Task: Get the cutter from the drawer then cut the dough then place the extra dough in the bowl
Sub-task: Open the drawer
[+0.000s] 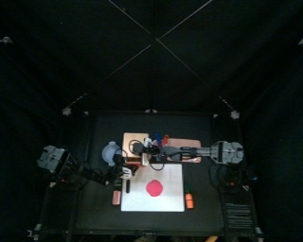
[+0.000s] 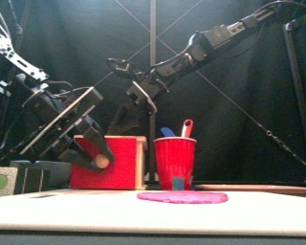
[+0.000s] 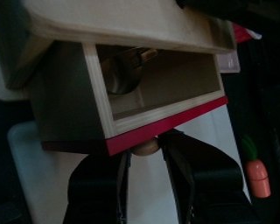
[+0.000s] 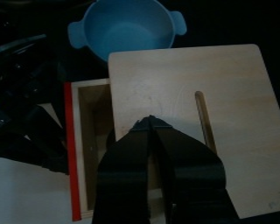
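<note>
The pale knob [image 3: 143, 147] of the red drawer front [image 3: 130, 133] is pinched between the jaws of the left gripper [image 3: 145, 156]. The drawer stands open from the wooden box [image 4: 213, 87], and the cutter [image 3: 129, 68] is seen inside it, just beyond that gripper. The right gripper [image 4: 152, 124] is held above the open drawer with its jaws pressed together, the blue-grey bowl [image 4: 125, 26] being seen beyond its tips, while the red dough [image 2: 182, 197] is seen flat on the white board [image 1: 173, 200], below and in front of both grippers.

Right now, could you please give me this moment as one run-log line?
left gripper shut on knob | drawer open | right gripper shut, above box | dough whole on board
</note>
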`<state>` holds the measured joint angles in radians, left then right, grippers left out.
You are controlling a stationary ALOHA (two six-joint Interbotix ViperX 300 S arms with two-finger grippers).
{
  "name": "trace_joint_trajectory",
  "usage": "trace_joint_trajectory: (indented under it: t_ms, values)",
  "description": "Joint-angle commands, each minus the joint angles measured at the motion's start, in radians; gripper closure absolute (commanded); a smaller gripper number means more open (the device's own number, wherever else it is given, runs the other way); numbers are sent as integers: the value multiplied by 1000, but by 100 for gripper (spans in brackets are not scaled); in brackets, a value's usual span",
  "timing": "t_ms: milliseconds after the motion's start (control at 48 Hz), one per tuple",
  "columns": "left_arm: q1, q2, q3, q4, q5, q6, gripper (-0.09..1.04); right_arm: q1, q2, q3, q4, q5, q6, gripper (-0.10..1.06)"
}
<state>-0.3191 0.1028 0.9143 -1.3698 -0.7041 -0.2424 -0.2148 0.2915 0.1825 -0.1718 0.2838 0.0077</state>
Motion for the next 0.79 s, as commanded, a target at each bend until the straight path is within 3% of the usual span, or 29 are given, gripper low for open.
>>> trace_joint_trajectory:
  t_ms: [21,792]
  values:
    - [-34,-14,-3,3,25,2,39,-17,-18,2,0,17,2,94]
    - [-101,-15,-6,-6,41,2,39,-17,-18,-8,0,15,2,94]
